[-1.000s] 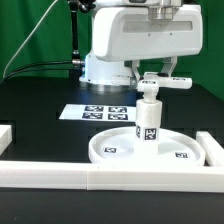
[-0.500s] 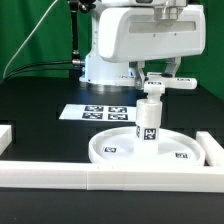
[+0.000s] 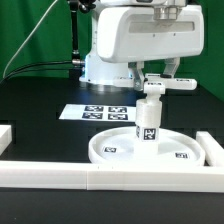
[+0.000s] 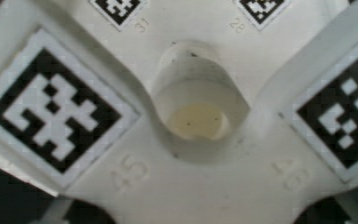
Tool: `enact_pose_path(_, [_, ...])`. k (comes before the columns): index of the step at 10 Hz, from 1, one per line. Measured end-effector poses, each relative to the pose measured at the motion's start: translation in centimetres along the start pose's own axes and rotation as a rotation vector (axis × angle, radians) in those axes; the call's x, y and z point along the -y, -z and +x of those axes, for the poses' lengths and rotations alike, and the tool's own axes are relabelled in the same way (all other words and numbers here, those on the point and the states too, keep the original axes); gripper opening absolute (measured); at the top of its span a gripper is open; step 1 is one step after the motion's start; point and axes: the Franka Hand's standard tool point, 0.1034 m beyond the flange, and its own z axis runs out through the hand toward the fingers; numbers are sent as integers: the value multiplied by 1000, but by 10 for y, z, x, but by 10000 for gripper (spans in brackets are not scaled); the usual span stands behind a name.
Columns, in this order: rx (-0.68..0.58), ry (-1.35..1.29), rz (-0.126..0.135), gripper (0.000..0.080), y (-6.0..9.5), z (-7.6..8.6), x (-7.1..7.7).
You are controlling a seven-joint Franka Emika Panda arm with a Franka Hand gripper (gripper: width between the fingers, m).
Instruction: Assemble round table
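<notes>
Round table assembly near its last joint, with the foot being fitted on top of the leg.

From the exterior view's left: a long white border rail [image 3: 60,177] runs along the front of the black table [image 3: 35,105], and the marker board [image 3: 95,112] lies flat farther back. Right of it the large round disc [image 3: 108,150] rests rim up, with the short leg [image 3: 148,122] standing upright in its middle, so that joint looks done. The cross-shaped foot [image 3: 166,85] sits level on the leg's top. The gripper [image 3: 161,74] reaches down from above, its fingers set fairly wide on either side of the foot and apparently clamped on it. The wrist view shows the foot's tagged arms [image 4: 60,100] around a centre opening. Whether the foot is fully seated cannot be told; tightening and release probably remain.
</notes>
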Motion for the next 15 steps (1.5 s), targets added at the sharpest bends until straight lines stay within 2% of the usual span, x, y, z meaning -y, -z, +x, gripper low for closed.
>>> enact_pose_path(10, [-23, -162, -15, 448, 0, -5, 1])
enact_pose_path(15, [-20, -175, -13, 448, 1, -12, 6])
